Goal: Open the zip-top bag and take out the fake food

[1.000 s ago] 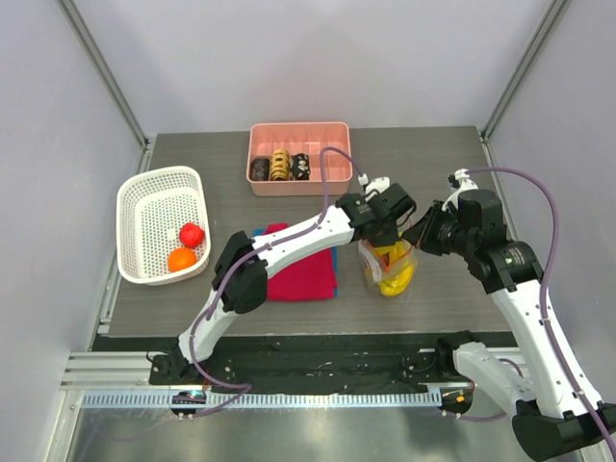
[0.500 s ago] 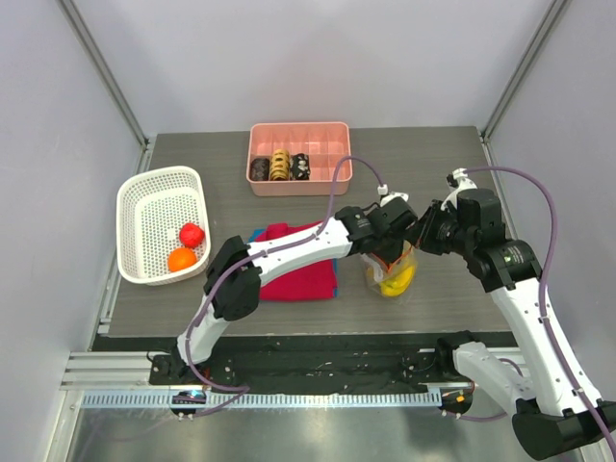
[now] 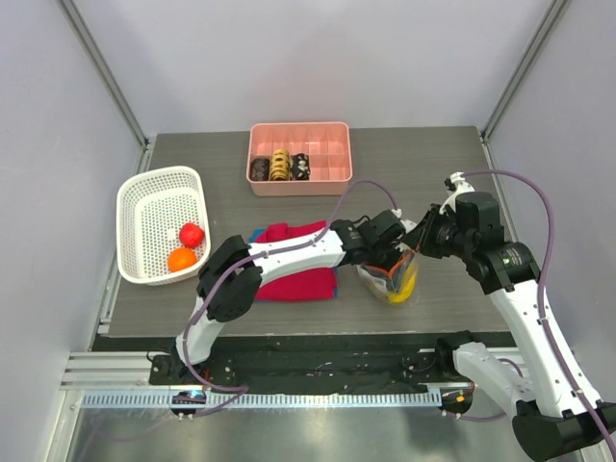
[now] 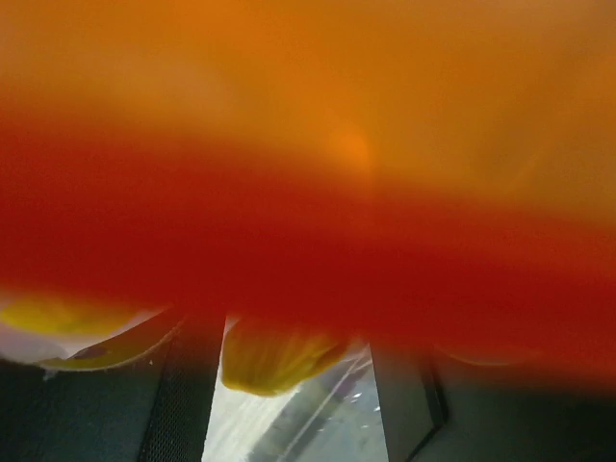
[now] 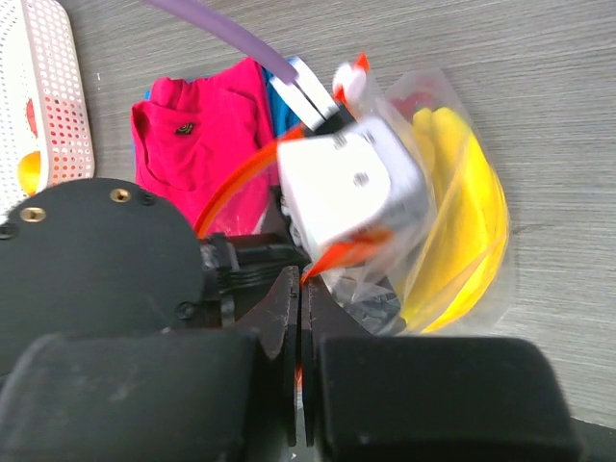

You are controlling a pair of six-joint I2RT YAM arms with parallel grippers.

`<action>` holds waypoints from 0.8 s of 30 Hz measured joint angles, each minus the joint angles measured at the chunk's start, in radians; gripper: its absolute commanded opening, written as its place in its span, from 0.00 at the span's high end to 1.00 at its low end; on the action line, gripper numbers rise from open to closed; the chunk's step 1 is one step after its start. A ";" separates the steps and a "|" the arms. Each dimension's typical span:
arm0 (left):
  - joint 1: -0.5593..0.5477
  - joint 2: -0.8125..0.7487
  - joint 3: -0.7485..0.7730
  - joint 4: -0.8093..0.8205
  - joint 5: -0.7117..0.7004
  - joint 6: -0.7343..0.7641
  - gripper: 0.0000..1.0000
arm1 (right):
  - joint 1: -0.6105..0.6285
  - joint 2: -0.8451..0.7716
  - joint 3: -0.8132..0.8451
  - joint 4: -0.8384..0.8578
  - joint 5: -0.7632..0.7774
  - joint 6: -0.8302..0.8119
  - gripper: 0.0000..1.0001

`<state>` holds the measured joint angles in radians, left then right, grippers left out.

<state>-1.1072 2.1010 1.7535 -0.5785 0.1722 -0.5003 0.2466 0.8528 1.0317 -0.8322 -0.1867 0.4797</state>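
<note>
- Grey wood-grain table [image 3: 433, 173] between pale walls; a white basket [image 3: 159, 173] stands at my left, a pink tray [image 3: 332, 154] at the far edge and a folded red shirt [image 3: 303, 269] in the middle.
- The zip-top bag [image 3: 393, 279] sits just beside the shirt on my right, mouth up, with the yellow banana [image 5: 467, 217] inside against its right, near wall.
- The orange ball [image 3: 181, 259] and the red fruit [image 3: 192, 234] lie in the basket, well apart from the bag.
- My right gripper [image 5: 301, 284] is pinched closed on the bag's edge at the orange zip strip [image 5: 231, 188], holding the mouth up.
- My left gripper [image 3: 387, 256] reaches down into the bag's mouth. Its own camera is smeared with orange and red blur. Two dark fingers show apart with yellow between them, but I cannot tell whether they grip anything.
- I judge the bag to be light, thin, crinkly and slippery. Its walls will fold and slide, so the stiffer zip strip is the place to hold it.
- The banana looks like light, rigid, smooth plastic. I would take it across the middle of its curve, where my fingers are less likely to skid off.
- I can read no writing. A small dark mark on the shirt's collar is too small to make out.
</note>
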 measured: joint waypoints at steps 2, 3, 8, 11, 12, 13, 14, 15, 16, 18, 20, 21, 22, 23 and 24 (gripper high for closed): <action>0.000 0.000 -0.027 0.027 0.044 0.066 0.41 | 0.000 0.000 -0.001 0.000 -0.001 0.000 0.99; 0.000 0.000 -0.034 0.033 0.058 0.093 0.41 | 0.000 0.000 -0.002 -0.001 -0.002 0.000 0.99; 0.003 0.000 -0.037 0.039 0.068 0.175 0.50 | 0.000 -0.003 -0.002 -0.005 -0.011 0.001 0.99; 0.003 0.001 -0.037 0.047 0.079 0.199 0.62 | 0.000 -0.005 -0.002 -0.006 -0.017 0.001 0.99; 0.003 0.002 -0.037 0.052 0.086 0.203 0.62 | 0.000 -0.005 -0.002 -0.006 -0.019 0.001 0.99; 0.003 0.003 -0.038 0.061 0.096 0.208 0.61 | 0.000 -0.005 -0.002 -0.006 -0.019 0.001 0.99; 0.004 0.004 -0.040 0.072 0.109 0.213 0.58 | 0.000 -0.005 -0.002 -0.006 -0.020 0.001 0.99; 0.004 0.006 -0.046 0.087 0.129 0.218 0.54 | 0.000 -0.006 -0.002 -0.008 -0.020 0.001 0.99; 0.004 0.008 -0.048 0.096 0.145 0.220 0.49 | 0.000 -0.008 -0.002 -0.011 -0.020 0.001 0.99; 0.005 0.014 -0.049 0.105 0.195 0.225 0.47 | 0.000 -0.011 -0.002 -0.020 -0.020 0.001 0.99; 0.006 0.016 -0.052 0.106 0.237 0.227 0.46 | 0.000 -0.013 -0.003 -0.024 -0.021 0.001 0.99; 0.007 0.016 -0.054 0.106 0.257 0.228 0.45 | 0.000 -0.013 -0.003 -0.026 -0.022 0.001 0.99; 0.008 0.016 -0.055 0.101 0.280 0.229 0.44 | 0.000 -0.015 -0.003 -0.027 -0.022 0.001 0.99; 0.009 0.017 -0.055 0.096 0.298 0.233 0.44 | 0.000 -0.016 -0.003 -0.029 -0.023 0.001 0.99; 0.010 0.017 -0.055 0.090 0.311 0.238 0.44 | 0.000 -0.017 -0.004 -0.030 -0.025 0.001 0.99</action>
<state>-1.0973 2.1178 1.6989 -0.4885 0.4828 -0.2626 0.2466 0.8356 1.0279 -0.8623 -0.2115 0.4808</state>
